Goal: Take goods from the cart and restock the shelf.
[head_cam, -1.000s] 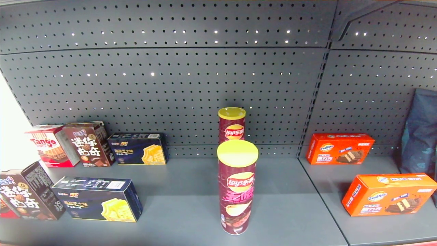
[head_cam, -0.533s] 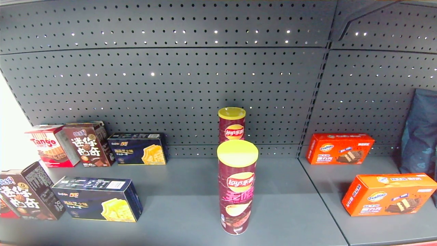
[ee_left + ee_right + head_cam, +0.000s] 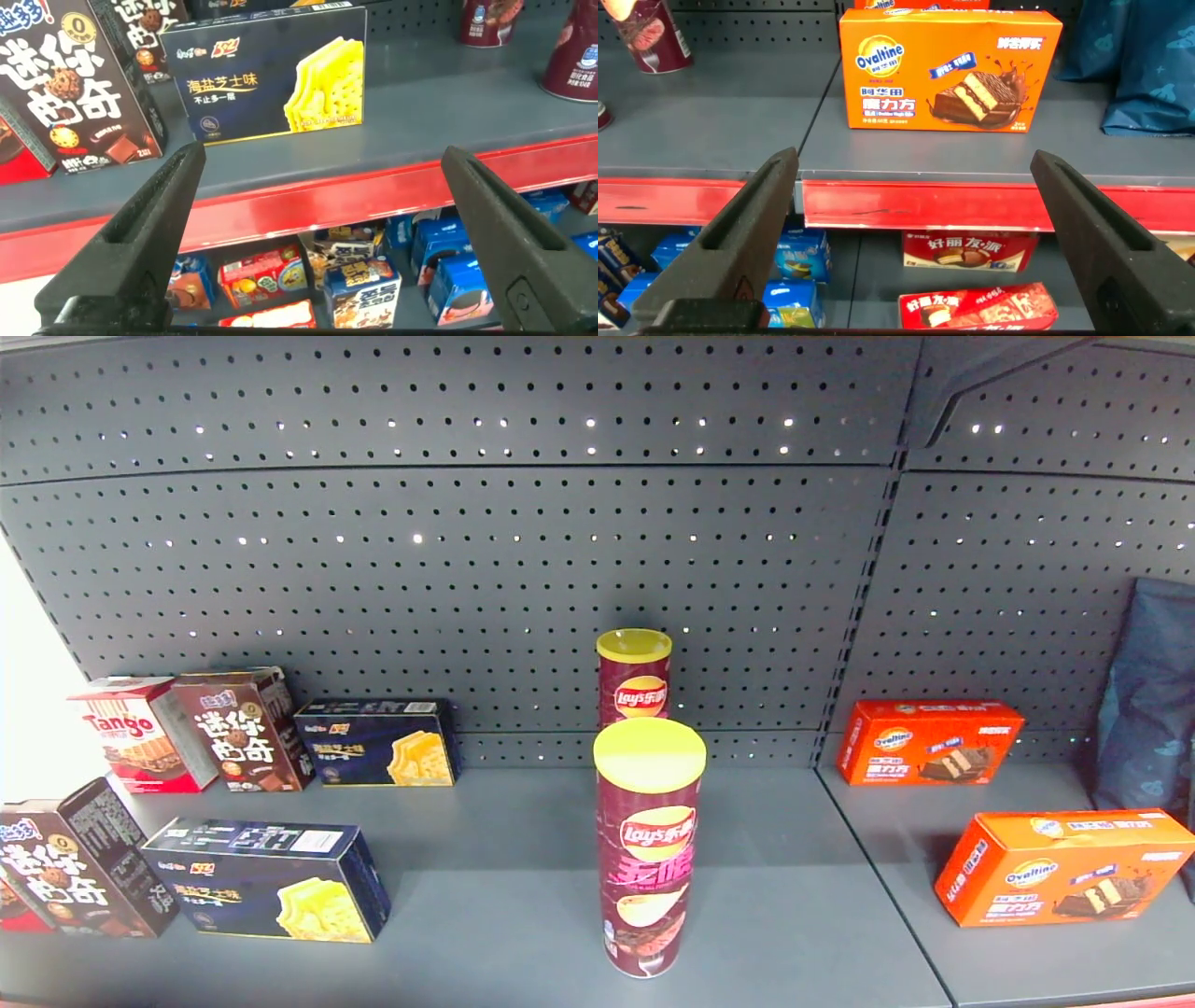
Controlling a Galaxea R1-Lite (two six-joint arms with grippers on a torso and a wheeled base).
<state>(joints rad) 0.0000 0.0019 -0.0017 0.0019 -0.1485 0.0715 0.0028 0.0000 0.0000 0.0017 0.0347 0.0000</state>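
On the grey shelf (image 3: 485, 896) two maroon chip cans with yellow lids stand in a line, one in front (image 3: 649, 845) and one at the back (image 3: 635, 677). My left gripper (image 3: 322, 215) hangs open and empty just before the shelf's red front edge (image 3: 308, 201), facing a dark blue cracker box (image 3: 271, 79). My right gripper (image 3: 915, 215) is open and empty too, in front of the red edge (image 3: 971, 205), facing an orange chocolate-cake box (image 3: 948, 70).
Brown cookie boxes (image 3: 79, 868), a red wafer box (image 3: 140, 733) and blue cracker boxes (image 3: 271, 877) fill the shelf's left. Two orange boxes (image 3: 1060, 868) and a dark blue bag (image 3: 1153, 700) sit right. A lower shelf holds more packets (image 3: 364, 280). A perforated back panel (image 3: 467, 569) rises behind.
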